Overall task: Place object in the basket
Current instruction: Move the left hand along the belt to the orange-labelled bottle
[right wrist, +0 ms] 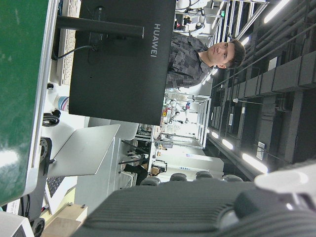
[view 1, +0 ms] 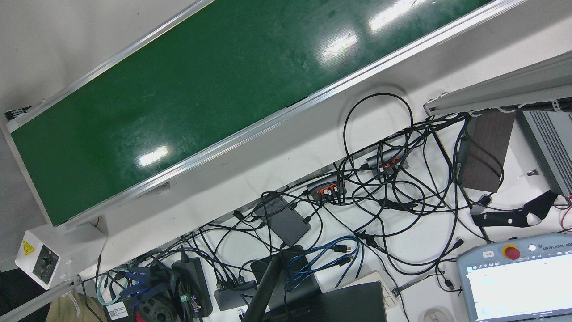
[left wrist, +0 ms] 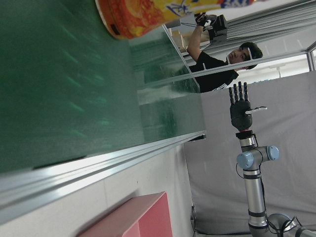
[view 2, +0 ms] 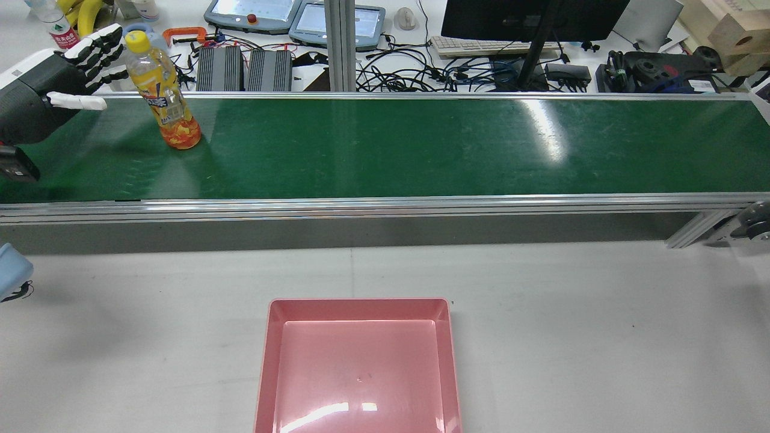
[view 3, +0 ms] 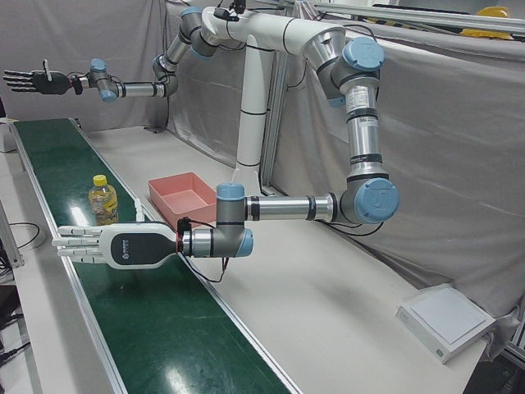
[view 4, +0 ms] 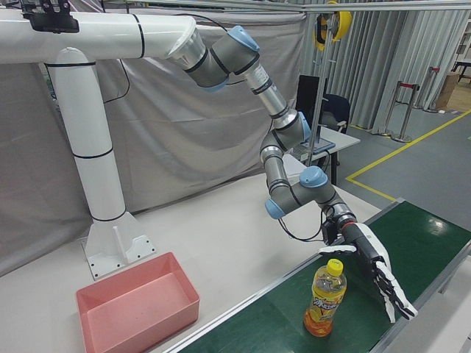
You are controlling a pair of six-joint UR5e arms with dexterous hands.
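the bottle (view 2: 162,90) stands upright on the green conveyor belt (view 2: 421,144), near the belt's left end as the rear view shows it and closer to its far edge than to the edge that faces the robot. its long axis is vertical, yellow cap on top, orange drink at the bottom.

the left hand (view 2: 78,66) hovers just beside the bottle, on the side toward the belt's left end, fingers spread and straight, grasping nothing; its fingertips look level with the bottle's upper half and close to the cap, though whether they touch it cannot be told. in the right-front view the same hand (view 4: 372,268) hangs open next to the bottle (view 4: 324,298), palm turned toward it. so the bottle lies a short way sideways from the palm, along the belt.

the right hand (view 3: 37,80) is held high over the far end of the belt, fingers fanned out, empty, well apart from the bottle. the left hand is plainly the nearer one.

the pink basket (view 2: 267,361) sits empty on the white tabletop (view 2: 601,337), on the robot's side of the belt and nearer the middle of its length, well apart from the bottle. the belt around the bottle is bare and glossy, leaving free room for fingers to close around it.
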